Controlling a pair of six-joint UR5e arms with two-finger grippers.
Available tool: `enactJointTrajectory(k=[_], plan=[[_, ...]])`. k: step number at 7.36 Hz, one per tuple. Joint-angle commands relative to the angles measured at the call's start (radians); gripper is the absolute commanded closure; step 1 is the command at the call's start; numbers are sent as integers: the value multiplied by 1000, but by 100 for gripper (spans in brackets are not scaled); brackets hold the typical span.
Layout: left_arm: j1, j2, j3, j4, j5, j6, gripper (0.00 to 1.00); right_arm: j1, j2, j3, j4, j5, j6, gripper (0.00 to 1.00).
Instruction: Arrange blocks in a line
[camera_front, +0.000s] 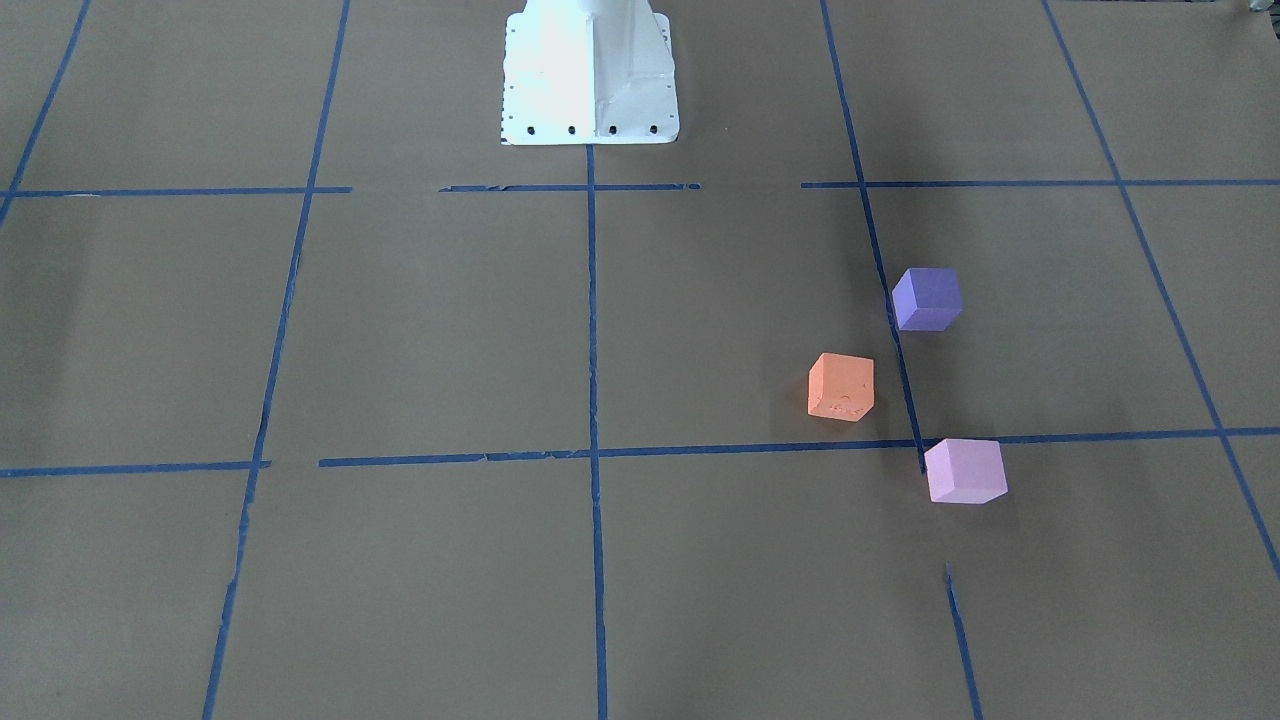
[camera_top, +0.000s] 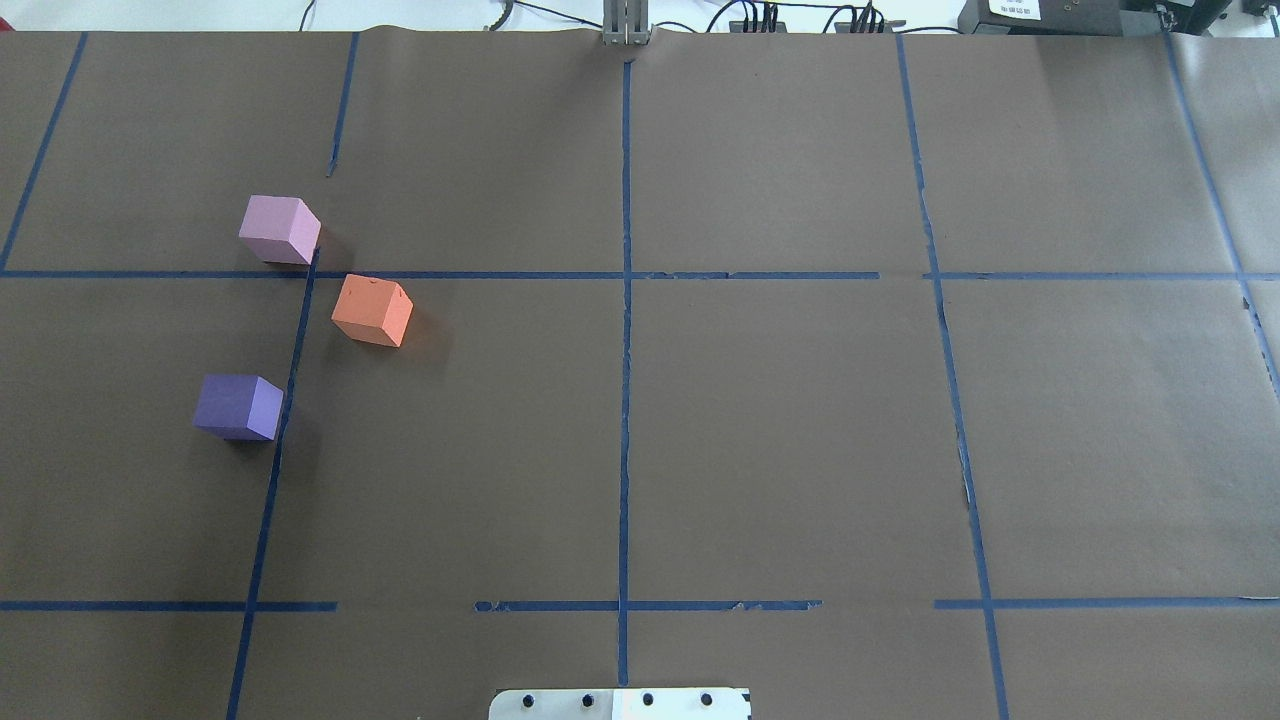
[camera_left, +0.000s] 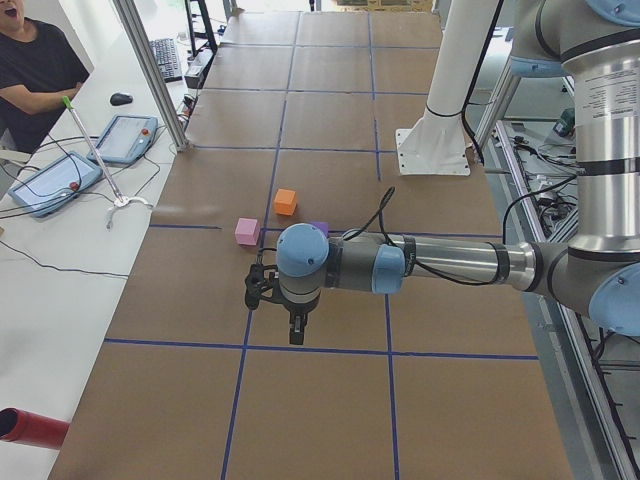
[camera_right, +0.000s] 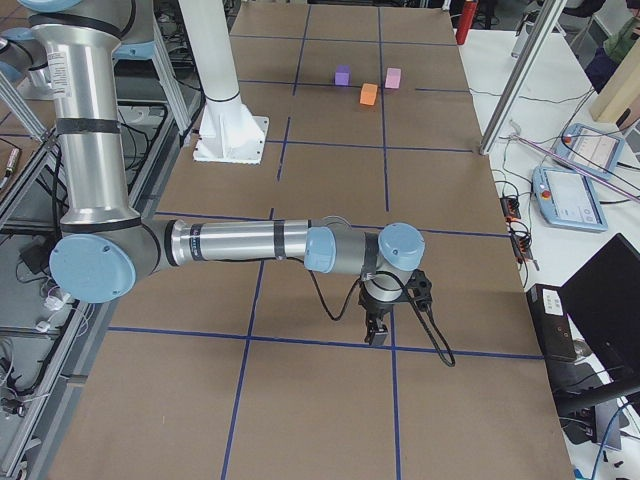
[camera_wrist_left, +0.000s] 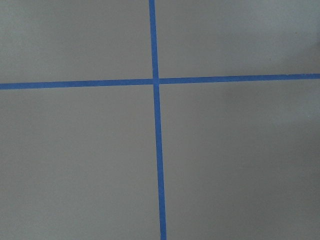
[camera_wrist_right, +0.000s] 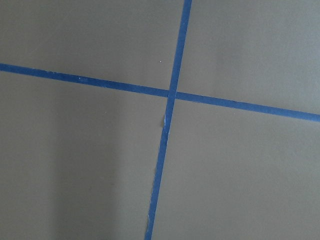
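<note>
Three cubes lie apart on the brown table, on the robot's left side. The orange block sits between the violet-blue block, nearer the robot, and the light pink block, farther away. They form a bent row. My left gripper hangs above the table short of the blocks, seen only in the exterior left view. My right gripper hangs over the far opposite end, seen only in the exterior right view. I cannot tell whether either is open. Both wrist views show only tape crossings.
Blue tape lines grid the brown paper. The white robot pedestal stands at the robot-side edge. An operator, tablets and a red cylinder are off the table's far side.
</note>
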Motion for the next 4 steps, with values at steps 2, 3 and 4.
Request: enactJointTrajectory(k=[2, 3, 4], plan=[[14, -3, -21, -3, 0, -57, 0, 0, 0, 0, 0, 0, 0, 0], [32, -9, -23, 0, 8, -58, 0, 0, 0, 0, 0, 0, 0, 0], [80, -43, -16, 0, 11, -75, 0, 0, 0, 0, 0, 0, 0, 0]])
